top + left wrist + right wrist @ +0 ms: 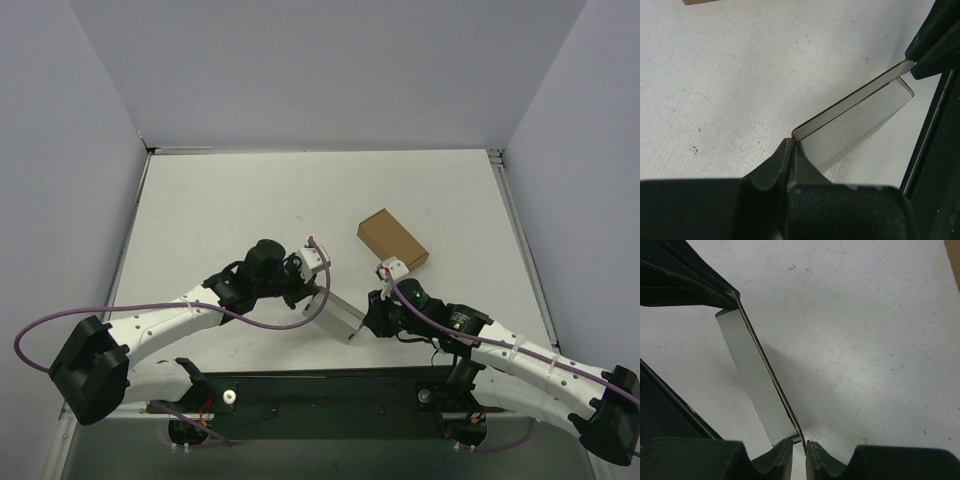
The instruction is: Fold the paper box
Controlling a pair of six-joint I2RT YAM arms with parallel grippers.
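While left fingers (777, 165) clench one end and right fingers (782, 455) are slightly open at the other, the thin white-grey paper box (850, 127) seems light, floppy.

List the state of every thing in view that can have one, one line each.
paper box: partly folded along a crease, not yet box-shaped, held on edge by one end.
left end effector: shut on one end of the paper box.
right end effector: slightly open around the other end of the paper box.
brown box: closed, lying flat on the table, untouched.
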